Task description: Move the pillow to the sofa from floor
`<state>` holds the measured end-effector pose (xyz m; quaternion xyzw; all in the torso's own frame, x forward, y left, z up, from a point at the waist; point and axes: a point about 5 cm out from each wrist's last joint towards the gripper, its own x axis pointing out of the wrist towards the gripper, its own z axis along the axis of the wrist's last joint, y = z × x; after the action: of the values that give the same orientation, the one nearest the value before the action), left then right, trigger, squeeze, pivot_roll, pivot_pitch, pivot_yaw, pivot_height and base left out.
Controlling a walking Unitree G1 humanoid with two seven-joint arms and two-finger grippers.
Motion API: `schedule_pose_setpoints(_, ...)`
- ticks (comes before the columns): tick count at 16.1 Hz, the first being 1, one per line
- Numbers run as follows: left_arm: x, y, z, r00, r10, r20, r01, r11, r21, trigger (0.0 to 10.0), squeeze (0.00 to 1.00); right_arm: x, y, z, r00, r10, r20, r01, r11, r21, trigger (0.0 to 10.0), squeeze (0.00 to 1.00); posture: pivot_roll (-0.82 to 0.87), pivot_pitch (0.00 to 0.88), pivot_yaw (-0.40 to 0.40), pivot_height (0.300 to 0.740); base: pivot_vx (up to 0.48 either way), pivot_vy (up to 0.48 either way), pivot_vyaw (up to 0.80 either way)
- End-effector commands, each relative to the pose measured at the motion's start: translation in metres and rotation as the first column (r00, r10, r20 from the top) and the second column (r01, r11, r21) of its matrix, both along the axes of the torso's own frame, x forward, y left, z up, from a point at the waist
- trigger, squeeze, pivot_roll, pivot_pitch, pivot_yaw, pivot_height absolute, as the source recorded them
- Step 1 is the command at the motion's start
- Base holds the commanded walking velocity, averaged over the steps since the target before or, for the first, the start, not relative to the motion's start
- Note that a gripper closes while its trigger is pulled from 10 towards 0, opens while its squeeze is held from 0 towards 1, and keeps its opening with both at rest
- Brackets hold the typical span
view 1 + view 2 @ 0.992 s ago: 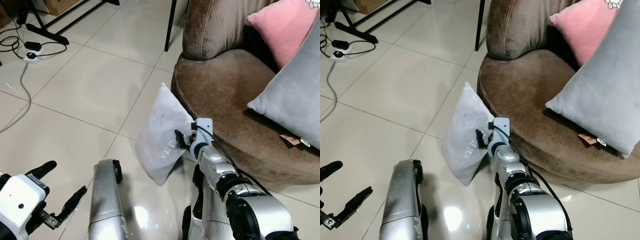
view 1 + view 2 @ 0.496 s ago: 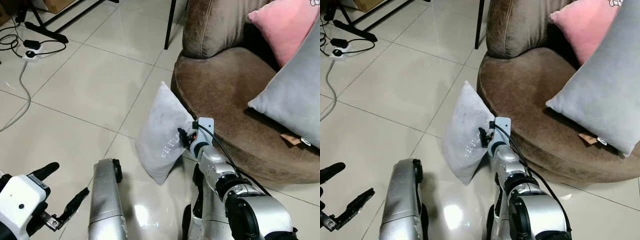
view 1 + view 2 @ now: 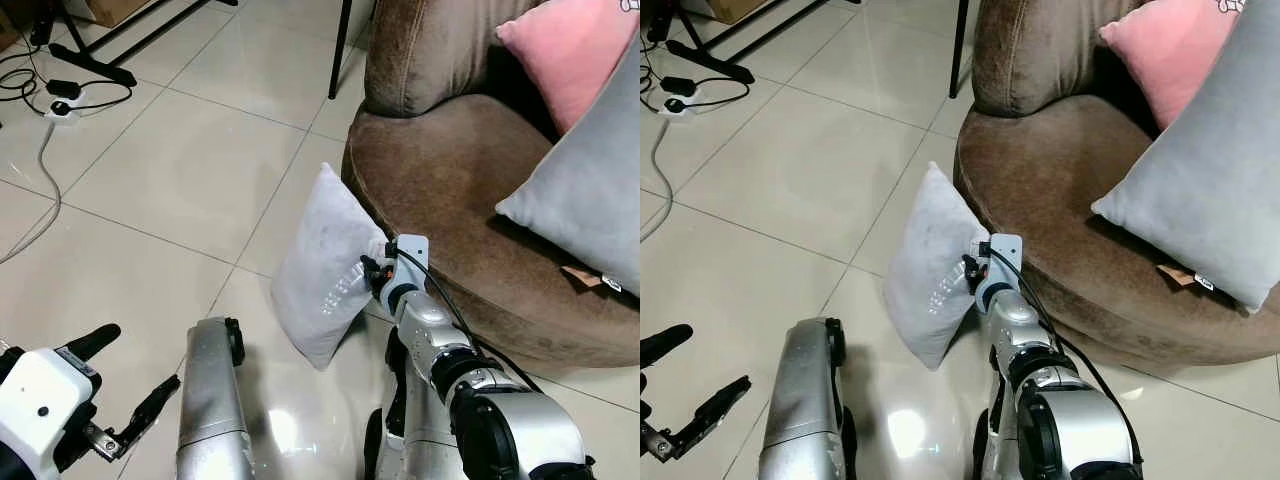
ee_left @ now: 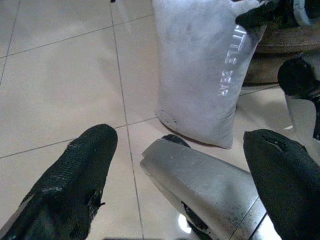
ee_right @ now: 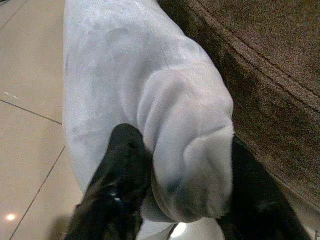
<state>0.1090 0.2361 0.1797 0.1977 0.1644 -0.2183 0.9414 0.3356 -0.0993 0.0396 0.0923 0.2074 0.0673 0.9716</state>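
Observation:
A pale grey pillow (image 3: 325, 268) stands on its lower corner on the tiled floor, leaning against the front of the brown sofa (image 3: 450, 180). My right gripper (image 3: 371, 271) is shut on the pillow's right corner; in the right wrist view the fabric (image 5: 190, 160) bulges between the two black fingers (image 5: 117, 170). My left gripper (image 3: 120, 385) hangs open at the lower left, well away from the pillow. In the left wrist view, the pillow (image 4: 200, 70) stands beyond its spread fingers (image 4: 75, 175), white lettering on its face.
A pink cushion (image 3: 570, 55) and a large grey cushion (image 3: 590, 190) lie on the sofa seat's right side. A power strip and cables (image 3: 55, 105) lie on the floor at far left. A black stand leg (image 3: 342, 45) rises beside the sofa.
My right gripper has stayed at the pillow's corner and still pinches it. The pillow itself has hardly shifted. My left arm has stayed put.

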Motion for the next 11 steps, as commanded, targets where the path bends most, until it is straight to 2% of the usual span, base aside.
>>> schedule_pose_setpoints(1,-0.002,-0.005,0.003,1.000,-0.024,0.000,0.024,1.000,-0.012,10.0,0.00,-0.004,0.000,-0.005,1.000,-0.002,-0.014,0.002,1.000,0.005,0.0,0.00,0.29,0.213,-0.059,0.490,0.000,0.000,0.00)
schedule_pose_setpoints(6,-0.004,-0.007,0.002,0.999,-0.032,-0.009,0.032,0.999,-0.045,10.0,0.00,-0.007,0.001,-0.008,1.000,0.007,-0.016,-0.007,1.000,0.008,0.0,0.00,0.29,0.199,-0.068,0.490,0.000,0.000,0.00)
schedule_pose_setpoints(11,-0.008,-0.014,-0.011,0.997,-0.042,-0.062,0.033,0.989,-0.145,10.0,0.00,-0.011,0.005,-0.012,0.998,0.055,-0.022,-0.054,0.998,0.045,0.0,0.00,0.29,0.099,-0.112,0.490,0.000,0.000,0.00)
